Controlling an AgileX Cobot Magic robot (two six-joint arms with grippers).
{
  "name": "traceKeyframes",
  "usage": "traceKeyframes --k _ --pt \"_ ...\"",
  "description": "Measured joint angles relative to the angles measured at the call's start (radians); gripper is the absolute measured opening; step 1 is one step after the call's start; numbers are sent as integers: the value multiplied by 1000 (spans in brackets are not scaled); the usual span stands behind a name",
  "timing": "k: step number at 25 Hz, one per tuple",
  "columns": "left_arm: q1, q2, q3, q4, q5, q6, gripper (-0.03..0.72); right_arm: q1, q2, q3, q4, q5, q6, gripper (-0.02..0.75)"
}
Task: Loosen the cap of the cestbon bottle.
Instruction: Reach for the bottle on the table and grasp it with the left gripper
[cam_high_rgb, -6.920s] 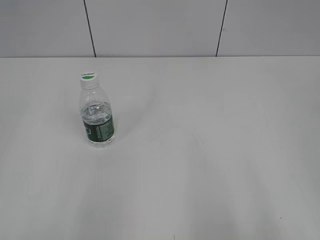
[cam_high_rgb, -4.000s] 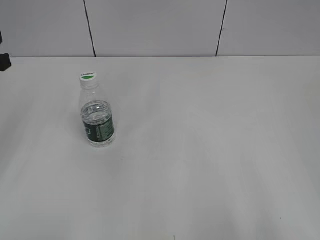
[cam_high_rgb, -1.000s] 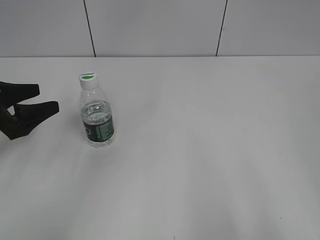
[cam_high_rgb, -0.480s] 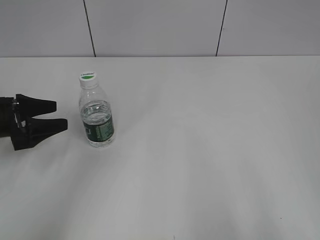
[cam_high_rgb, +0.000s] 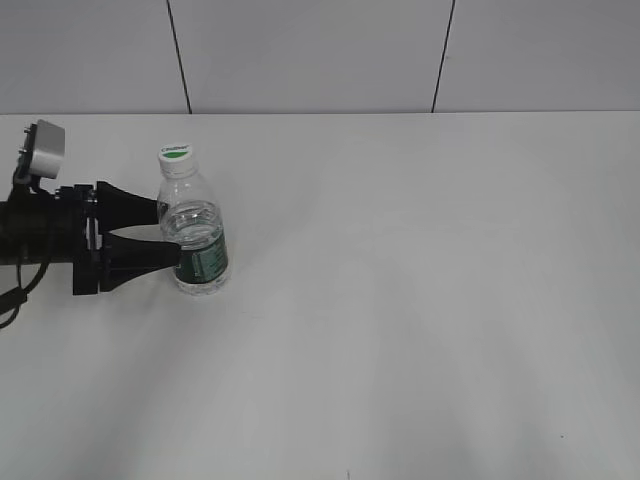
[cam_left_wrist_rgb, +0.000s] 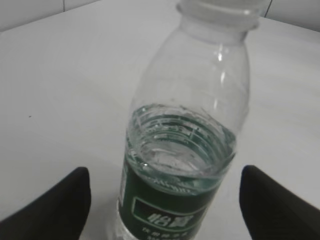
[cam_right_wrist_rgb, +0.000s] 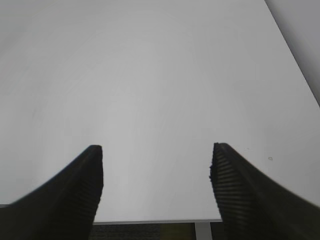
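at the far left of the exterior view the left arm reaches in level from the frame edge, matte black, with a small grey block on top near the wrist. the left gripper (cam_high_rgb: 168, 236) ends in 2 tapered black fingers spread wide, one tip at the far side of the cestbon bottle (cam_high_rgb: 196, 236) and one at the near side at label height. in the left wrist view the 2 rounded black fingertips (cam_left_wrist_rgb: 55, 200) sit low on either side of the bottle with white table showing between each tip and the plastic, so the jaws bracket the bottle without pressing it.

the cestbon bottle is clear, thin plastic with ribbed rings at the shoulder, a dark green label band around the lower body and water reaching about to the top of the label. it stands upright on its base, long axis vertical, neck up. the cap (cam_high_rgb: 176, 160) is a small round white screw cap with a green mark on top, seated on the neck and facing up.

the table (cam_high_rgb: 420, 280) is a smooth, matte white surface. the bottle stands in its left rear part, short of the back edge where grey wall panels with dark seams rise.

to the right the tabletop runs open. in the right wrist view the right gripper (cam_right_wrist_rgb: 156, 172) shows 2 ribbed black pads held wide apart over bare table, holding nothing, with the table's edge just beneath.
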Motion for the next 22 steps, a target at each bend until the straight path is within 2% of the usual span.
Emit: traceKeyframes --k 11,22 --pt "-123 127 -144 0 1 -7 551 0 0 0 0 0 0 517" --pt "-136 139 -154 0 1 -7 551 0 0 0 0 0 0 517"
